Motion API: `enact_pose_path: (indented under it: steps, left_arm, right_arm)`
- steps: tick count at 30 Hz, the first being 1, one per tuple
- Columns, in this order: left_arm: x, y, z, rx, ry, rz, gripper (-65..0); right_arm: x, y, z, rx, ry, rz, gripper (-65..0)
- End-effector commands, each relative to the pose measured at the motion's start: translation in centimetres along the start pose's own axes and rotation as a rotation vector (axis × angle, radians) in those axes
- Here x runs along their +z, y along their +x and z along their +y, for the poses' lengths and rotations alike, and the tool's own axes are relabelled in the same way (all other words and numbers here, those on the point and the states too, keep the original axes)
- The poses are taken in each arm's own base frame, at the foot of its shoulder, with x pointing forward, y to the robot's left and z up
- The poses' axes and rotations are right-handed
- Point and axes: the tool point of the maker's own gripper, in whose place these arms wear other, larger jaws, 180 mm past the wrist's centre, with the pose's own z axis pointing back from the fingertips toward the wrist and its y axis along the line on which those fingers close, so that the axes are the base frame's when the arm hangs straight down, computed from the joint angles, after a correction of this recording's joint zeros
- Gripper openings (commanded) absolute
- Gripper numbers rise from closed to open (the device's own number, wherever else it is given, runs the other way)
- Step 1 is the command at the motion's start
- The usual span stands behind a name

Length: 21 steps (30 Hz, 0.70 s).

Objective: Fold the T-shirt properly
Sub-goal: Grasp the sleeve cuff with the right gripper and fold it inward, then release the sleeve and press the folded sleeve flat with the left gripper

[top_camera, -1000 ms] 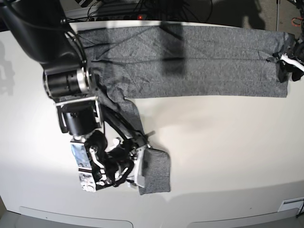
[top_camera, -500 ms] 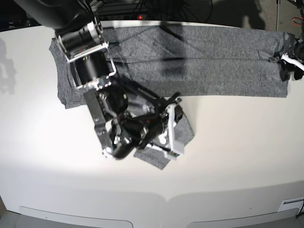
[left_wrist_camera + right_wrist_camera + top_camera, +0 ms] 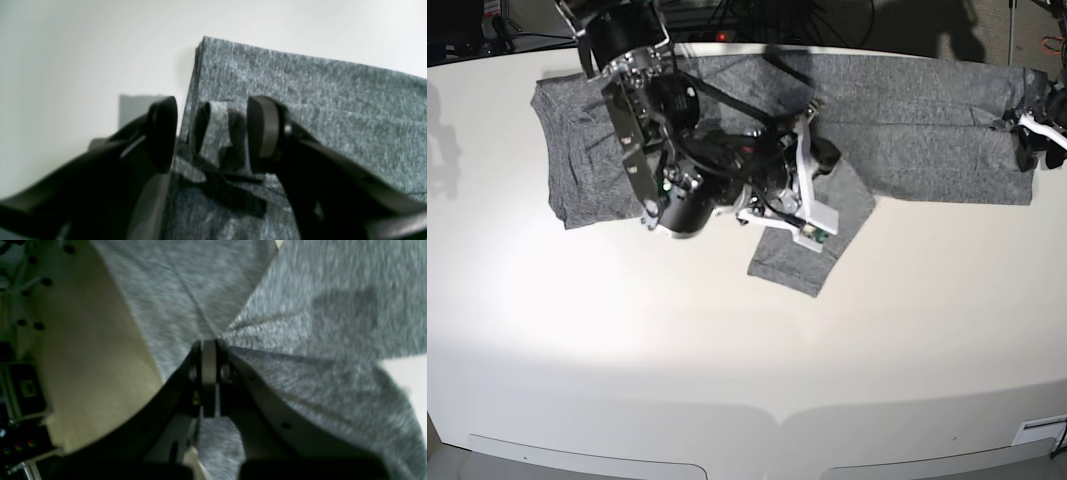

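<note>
The grey T-shirt lies as a long band along the table's far side. A loose flap of it trails toward the front. My right gripper is over the middle of the shirt, above that flap. In the right wrist view this gripper is shut on a pinch of the T-shirt, which fans out from the tips. My left gripper rests at the shirt's far right end. In the left wrist view it stands open around a small raised fold of the T-shirt.
The white table carries the shirt, and its front edge runs along the bottom of the base view. Cables and dark equipment sit behind the far edge. My right arm's bulky body covers part of the shirt's left half.
My right arm has swung from the table's front left back and to the right, carrying the gripped flap over the shirt's middle. The shirt's left end is now uncovered. The left gripper has not moved.
</note>
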Motion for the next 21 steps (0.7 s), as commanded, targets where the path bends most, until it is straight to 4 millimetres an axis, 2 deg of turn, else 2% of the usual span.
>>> enact_pose_path:
  steps: [1,11,19,20,21]
  left_arm:
    - [0.2,1.7,0.5,-0.014,0.003,-0.051,-32.4]
    - [0.2,1.7,0.5,-0.014,0.003,-0.049,-32.4]
    - [0.3,1.6,0.5,-0.013,0.003,-0.046,-32.4]
    - [0.3,1.6,0.5,-0.014,0.004,-0.046,-32.4]
    - [0.3,1.6,0.5,-0.014,0.004,-0.046,-32.4]
  right_arm:
    - [0.3,1.2,0.5,0.013,0.015,-0.044,-65.0]
    - [-1.9,-0.2,4.3,-0.005,0.105,-0.062,-65.0]
    - [-2.4,-0.9,4.5,-0.003,0.086,-0.047,-65.0]
    - [-2.4,-0.8,4.5,-0.003,0.086,-0.051,-63.4]
    - [-2.4,-0.8,4.5,-0.004,0.087,-0.053,-56.9]
